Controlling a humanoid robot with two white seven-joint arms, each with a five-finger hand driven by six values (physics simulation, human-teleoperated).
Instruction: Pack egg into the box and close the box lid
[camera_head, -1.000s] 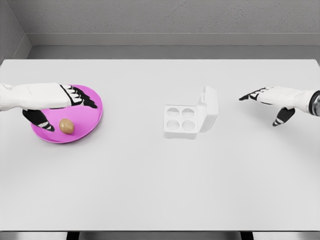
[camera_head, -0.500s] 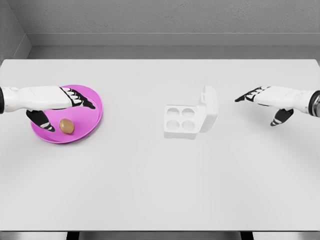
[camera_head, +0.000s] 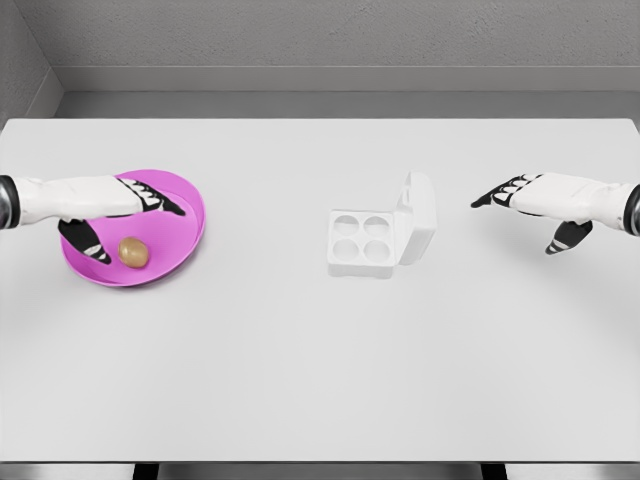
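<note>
The egg (camera_head: 133, 252) lay on the pink plate (camera_head: 190, 222), well left of the box (camera_head: 366, 242), whose lid (camera_head: 418, 215) stood open on the white desk (camera_head: 320, 350); the left hand (camera_head: 95, 200) hovered above the plate, fingers (camera_head: 165, 203) spread and holding nothing. The right hand (camera_head: 545, 200) hung well right of the box, fingers extended, empty.

You see the left hand (camera_head: 100, 205) spread open over the pink plate (camera_head: 185, 235) beside the egg (camera_head: 133, 252); the box (camera_head: 380, 235) sits lid-up, the right hand (camera_head: 535, 200) open beyond.
</note>
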